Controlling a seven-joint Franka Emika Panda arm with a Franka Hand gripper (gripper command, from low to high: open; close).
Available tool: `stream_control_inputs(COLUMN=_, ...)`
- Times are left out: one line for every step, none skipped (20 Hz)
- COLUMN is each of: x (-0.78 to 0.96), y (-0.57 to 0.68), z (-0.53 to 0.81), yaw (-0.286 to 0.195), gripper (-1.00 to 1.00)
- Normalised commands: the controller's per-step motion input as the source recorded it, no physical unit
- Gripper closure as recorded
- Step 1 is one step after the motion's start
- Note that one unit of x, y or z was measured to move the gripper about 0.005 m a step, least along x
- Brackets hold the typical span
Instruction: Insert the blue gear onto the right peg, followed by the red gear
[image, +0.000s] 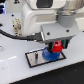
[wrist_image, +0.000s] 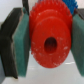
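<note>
Red gear (wrist_image: 48, 41) clamped between end effector (wrist_image: 46, 42) pads.

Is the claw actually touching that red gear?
Touching. In the wrist view, the claw has a teal pad pressed flat against each side of the red gear.

The white arm reaches down from the upper middle of the exterior view, its pincer (image: 57, 48) pointing downward at centre right, pads (wrist_image: 21, 47) clamped on the red gear (wrist_image: 49, 37).
</note>
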Motion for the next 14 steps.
stream_control_inputs(x=0.08, y=-0.10, z=0.27, yaw=0.000, gripper=1.00)
stream_control_inputs(x=0.13, y=-0.18, z=0.21, yaw=0.000, gripper=1.00)
stream_control_inputs(x=0.08, y=-0.15, z=0.25, yaw=0.000, gripper=1.00)
stream_control_inputs(x=0.13, y=-0.18, z=0.19, yaw=0.000, gripper=1.00)
stream_control_inputs(x=0.14, y=-0.14, z=0.15, yaw=0.000, gripper=1.00)
stream_control_inputs(x=0.13, y=-0.16, z=0.05, yaw=0.000, gripper=1.00)
stream_control_inputs(x=0.13, y=-0.15, z=0.03, yaw=0.000, gripper=1.00)
stream_control_inputs(x=0.18, y=-0.25, z=-0.19, yaw=0.000, gripper=1.00)
stream_control_inputs(x=0.16, y=-0.25, z=-0.11, yaw=0.000, gripper=1.00)
stream_control_inputs(x=0.16, y=-0.22, z=-0.11, yaw=0.000, gripper=1.00)
stream_control_inputs(x=0.18, y=-0.20, z=-0.16, yaw=0.000, gripper=1.00)
stream_control_inputs(x=0.14, y=-0.24, z=-0.19, yaw=0.000, gripper=1.00)
stream_control_inputs(x=0.15, y=-0.20, z=-0.19, yaw=0.000, gripper=1.00)
stream_control_inputs(x=0.14, y=-0.20, z=-0.23, yaw=0.000, gripper=1.00)
